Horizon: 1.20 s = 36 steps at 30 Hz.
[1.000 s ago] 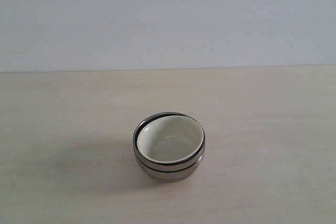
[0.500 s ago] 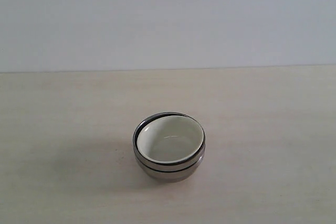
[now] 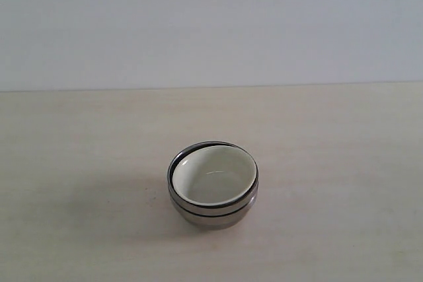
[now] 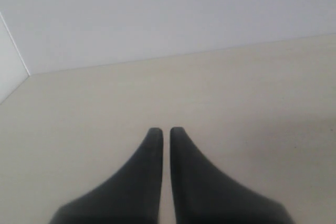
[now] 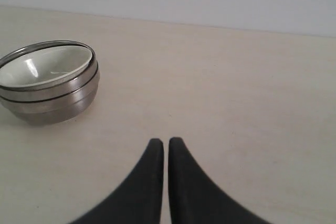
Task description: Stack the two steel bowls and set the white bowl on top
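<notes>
The two steel bowls [image 3: 213, 213] stand nested one in the other near the middle of the table, and the white bowl [image 3: 213, 176] sits inside them, tilted a little. The right wrist view shows the same stack: steel bowls [image 5: 50, 100] with the white bowl [image 5: 44, 66] in them, well away from my right gripper [image 5: 165, 141], which is shut on nothing above bare table. My left gripper [image 4: 165, 130] is also shut and empty; no bowl shows in its view. Neither gripper appears in the exterior view.
A pale wooden table [image 3: 344, 150] runs back to a plain white wall [image 3: 211, 24]. In the left wrist view a wall corner [image 4: 16, 56] meets the table's edge.
</notes>
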Available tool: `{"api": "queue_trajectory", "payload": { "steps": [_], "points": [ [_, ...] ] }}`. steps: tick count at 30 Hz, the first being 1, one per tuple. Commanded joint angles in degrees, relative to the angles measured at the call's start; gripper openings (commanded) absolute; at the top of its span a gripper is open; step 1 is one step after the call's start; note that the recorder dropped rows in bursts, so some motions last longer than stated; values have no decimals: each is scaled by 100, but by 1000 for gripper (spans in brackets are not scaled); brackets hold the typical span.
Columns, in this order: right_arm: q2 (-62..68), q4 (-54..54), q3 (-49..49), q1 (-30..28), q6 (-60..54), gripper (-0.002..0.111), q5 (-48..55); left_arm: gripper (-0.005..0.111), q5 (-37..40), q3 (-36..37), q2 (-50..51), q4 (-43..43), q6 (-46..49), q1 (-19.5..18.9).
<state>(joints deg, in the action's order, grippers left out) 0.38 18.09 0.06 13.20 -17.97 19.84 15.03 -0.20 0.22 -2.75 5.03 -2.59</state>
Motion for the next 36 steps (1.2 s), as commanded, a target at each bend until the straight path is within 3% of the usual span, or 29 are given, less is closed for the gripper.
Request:
{"api": "queue_trajectory", "payload": {
  "steps": [1,7,14,36],
  "points": [
    [-38,-287,-6,-5,292,0,9,4,-44,20,-22,39,-56,-14],
    [-38,-2057,-6,-5,2354,0,21,4,-44,20,-22,39,-56,-14],
    [-38,-2057,-6,-5,2992,0,21,4,-44,20,-22,39,-56,-14],
    [-38,-2035,-6,-5,3024,0,21,4,-44,20,-22,39,-56,-14]
  ]
}}
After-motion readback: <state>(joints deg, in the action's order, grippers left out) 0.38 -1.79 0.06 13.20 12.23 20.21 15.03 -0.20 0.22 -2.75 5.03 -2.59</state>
